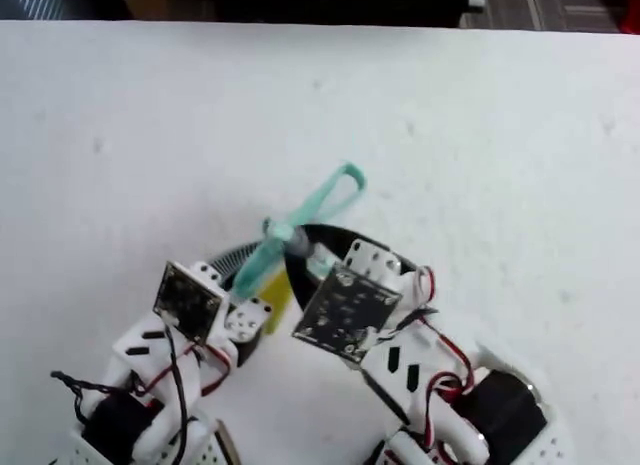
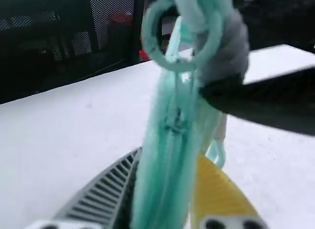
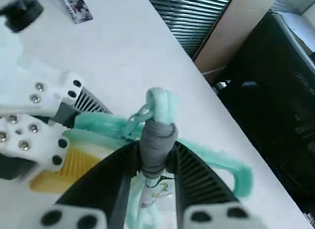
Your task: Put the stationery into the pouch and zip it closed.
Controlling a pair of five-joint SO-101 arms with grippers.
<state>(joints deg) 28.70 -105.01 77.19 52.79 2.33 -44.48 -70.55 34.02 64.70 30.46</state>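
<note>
The task is judged to be partway through: the teal pouch [image 1: 285, 235] is held up off the table [image 1: 450, 135], a pen [image 3: 157, 138] is pressed against it, and the zip is not judged to be closed yet. How far the pen sits inside the pouch cannot be told, since its white barrel is wrapped in teal fabric. Seating the pen, letting go of it and drawing the zip along the opening are judged to be left.

To the left of the pouch, the left end effector [image 1: 255, 275] is found. It is clenched on the pouch's lower part, with the fabric pinched between a grey ribbed jaw and a yellow jaw, as is shown in the left wrist view [image 2: 167, 204].

Above that grasp, a ring [image 2: 179, 34] is seen on the pouch, and a strap loop [image 1: 340, 185] is stretched away from the pouch over the table.

To the right of the pouch, the right end effector [image 3: 156, 145] is found. Its black jaws are narrowed around the pen's grey grip, which is held upright and is touched by the teal fabric.
</note>
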